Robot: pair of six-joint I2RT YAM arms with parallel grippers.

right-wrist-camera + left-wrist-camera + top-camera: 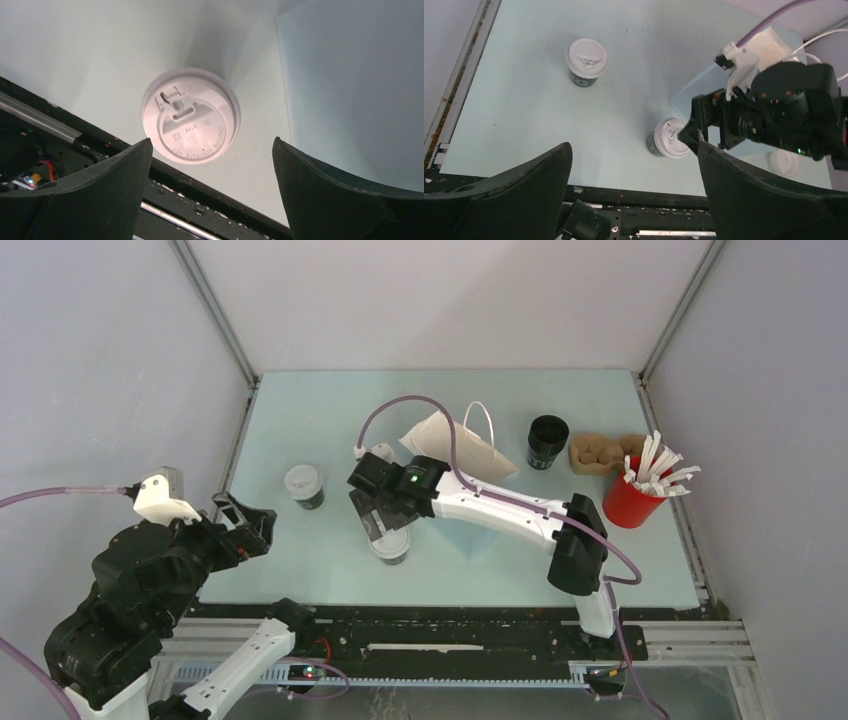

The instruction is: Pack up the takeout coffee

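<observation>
Two lidded takeout coffee cups stand on the pale blue table. One cup (390,545) (669,145) (191,122) is near the front edge, and my right gripper (384,524) (212,145) hovers open just above it, not touching, jaws spread wider than the white lid. The other lidded cup (303,486) (586,62) stands alone to the left. My left gripper (245,525) (635,147) is open and holds nothing, raised at the table's left front corner. A paper bag (460,448) with a white handle stands upright behind the right arm.
A black cup without a lid (547,440) stands at the back, next to a brown cardboard cup carrier (600,452). A red cup of white stirrers (640,492) sits at the right edge. A white disc like a lid (783,162) shows under the right arm.
</observation>
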